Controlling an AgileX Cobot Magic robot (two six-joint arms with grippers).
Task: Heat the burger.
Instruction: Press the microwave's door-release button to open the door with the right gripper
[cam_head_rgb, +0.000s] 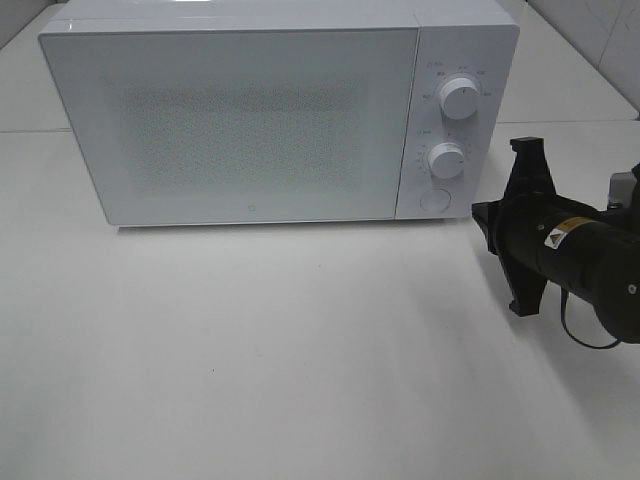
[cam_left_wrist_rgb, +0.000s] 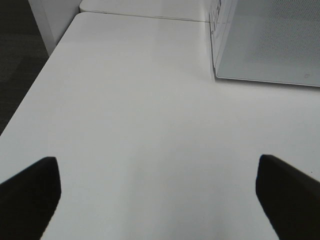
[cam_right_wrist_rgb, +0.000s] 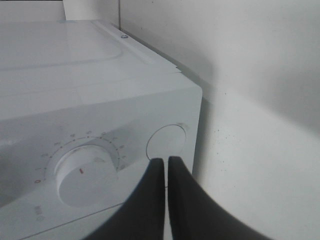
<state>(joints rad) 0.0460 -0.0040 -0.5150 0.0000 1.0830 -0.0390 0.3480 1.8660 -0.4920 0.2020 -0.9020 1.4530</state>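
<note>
The burger is not in view in any frame. The white microwave (cam_head_rgb: 230, 110) stands at the back of the table with its door shut. My right gripper (cam_head_rgb: 480, 213) is shut and empty. Its tips point at the round button (cam_head_rgb: 435, 200) at the bottom of the control panel, just to its right. In the right wrist view the closed fingertips (cam_right_wrist_rgb: 165, 161) sit right in front of that button (cam_right_wrist_rgb: 167, 140), beside the lower knob (cam_right_wrist_rgb: 82, 172). My left gripper (cam_left_wrist_rgb: 160, 200) is open and empty over bare table, and it is outside the exterior view.
The panel has an upper knob (cam_head_rgb: 459, 98) and a lower knob (cam_head_rgb: 447, 160). The microwave's corner (cam_left_wrist_rgb: 270, 45) shows in the left wrist view. The white table (cam_head_rgb: 300, 350) spreads in front. A wall (cam_right_wrist_rgb: 250, 60) runs behind the microwave.
</note>
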